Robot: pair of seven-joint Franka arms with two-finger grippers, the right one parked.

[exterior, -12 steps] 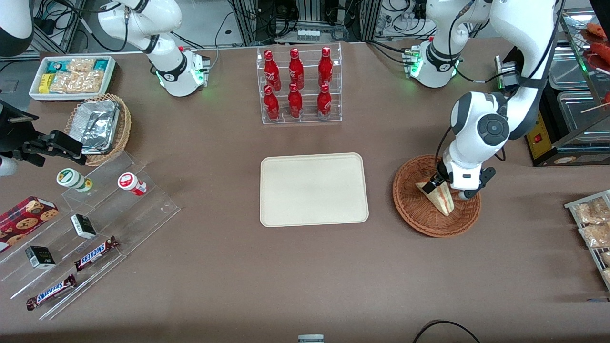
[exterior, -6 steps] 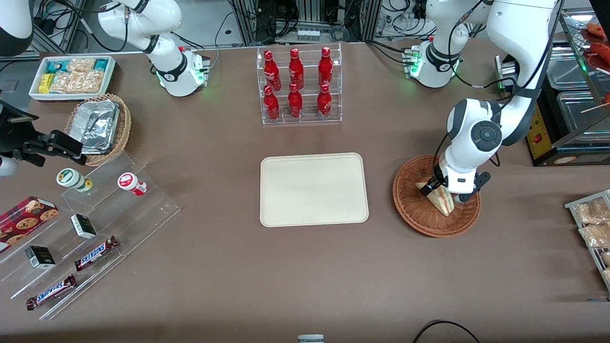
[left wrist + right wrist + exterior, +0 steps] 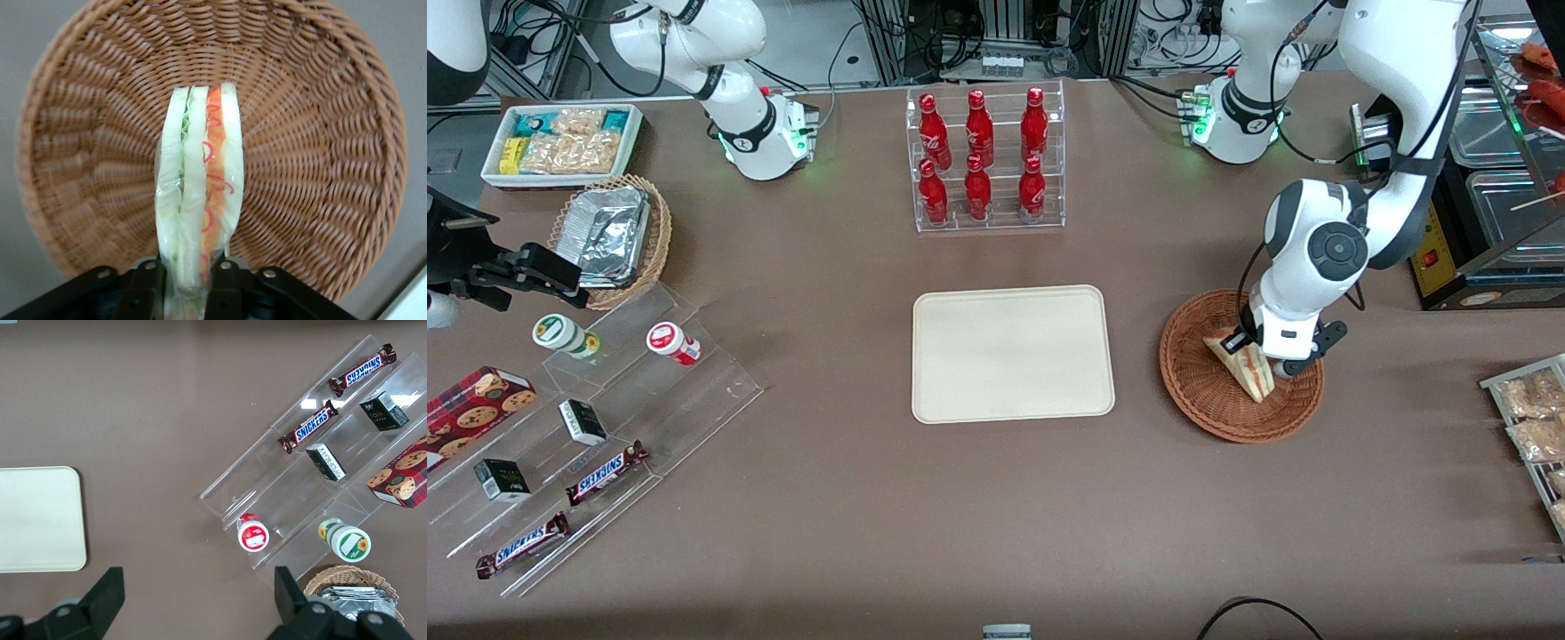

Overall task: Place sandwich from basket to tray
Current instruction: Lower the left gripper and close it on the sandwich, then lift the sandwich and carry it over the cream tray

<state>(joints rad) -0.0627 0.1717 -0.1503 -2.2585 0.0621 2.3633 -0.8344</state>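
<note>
The sandwich (image 3: 1250, 373), a pale bread wedge in clear wrap with green and red-orange filling, is in the round reddish-brown wicker basket (image 3: 1199, 391) toward the working arm's end of the table. My gripper (image 3: 1240, 343) is down in the basket and shut on the sandwich's narrow end. In the left wrist view the sandwich (image 3: 200, 180) stands on edge, its wrapped end pinched in the gripper (image 3: 189, 293), with the basket (image 3: 320, 133) weave all round it. I cannot tell whether it still touches the weave. The cream tray (image 3: 1014, 353) lies flat beside the basket, mid-table, with nothing on it.
A clear rack of red bottles (image 3: 985, 160) stands farther from the front camera than the tray. Packets on a rack (image 3: 1534, 418) lie near the basket at the table's edge. A tan basket with foil containers (image 3: 609, 236) and clear snack steps (image 3: 587, 427) sit toward the parked arm's end.
The left arm's wrist has shifted slightly over the basket, and the gripper has stayed at the sandwich's end. The sandwich has barely moved.
</note>
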